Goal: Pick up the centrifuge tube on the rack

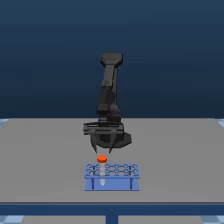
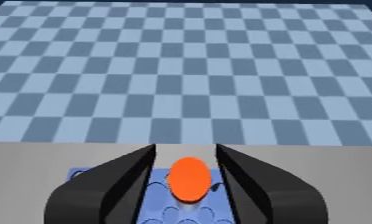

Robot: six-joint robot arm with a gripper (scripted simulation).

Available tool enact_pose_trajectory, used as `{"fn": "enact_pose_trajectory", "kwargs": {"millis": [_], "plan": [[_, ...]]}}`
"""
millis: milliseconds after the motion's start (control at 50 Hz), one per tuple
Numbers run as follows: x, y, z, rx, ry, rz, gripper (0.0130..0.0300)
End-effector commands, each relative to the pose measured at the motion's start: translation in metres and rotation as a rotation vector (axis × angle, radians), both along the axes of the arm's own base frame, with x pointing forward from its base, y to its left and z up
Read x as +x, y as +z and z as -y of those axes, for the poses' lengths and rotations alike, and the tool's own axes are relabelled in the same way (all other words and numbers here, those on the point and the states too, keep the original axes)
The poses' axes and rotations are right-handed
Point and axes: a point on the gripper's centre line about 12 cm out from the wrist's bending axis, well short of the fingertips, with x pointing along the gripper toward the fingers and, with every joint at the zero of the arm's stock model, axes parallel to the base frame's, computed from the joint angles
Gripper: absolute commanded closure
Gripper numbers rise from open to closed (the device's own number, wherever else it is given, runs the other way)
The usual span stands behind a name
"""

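claw (image 1: 103, 150) above centrifuge tube (image 1: 102, 160) (jaws apart)

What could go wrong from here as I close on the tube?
1. The end effector sits just above the orange cap with its fingers apart on either side; closing now may pinch only the cap and slip off.
2. Descending off-centre, a fingertip could hit the rack and shift it.
3. If the tube binds in its hole, lifting may drag the rack up.
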Motion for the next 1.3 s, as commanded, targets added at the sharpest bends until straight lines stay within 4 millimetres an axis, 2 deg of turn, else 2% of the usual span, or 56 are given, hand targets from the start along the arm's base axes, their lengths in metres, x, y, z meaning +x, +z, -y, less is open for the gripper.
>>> {"fn": "enact_pose_trajectory", "kwargs": {"millis": [20,700,1300], "plan": [[0.002,0.000,0.003,0.005,-0.011,-0.003,0.0130],[0.001,-0.007,0.002,0.004,-0.010,-0.002,0.0130],[0.002,-0.028,0.002,0.004,-0.010,-0.002,0.0130]]}}
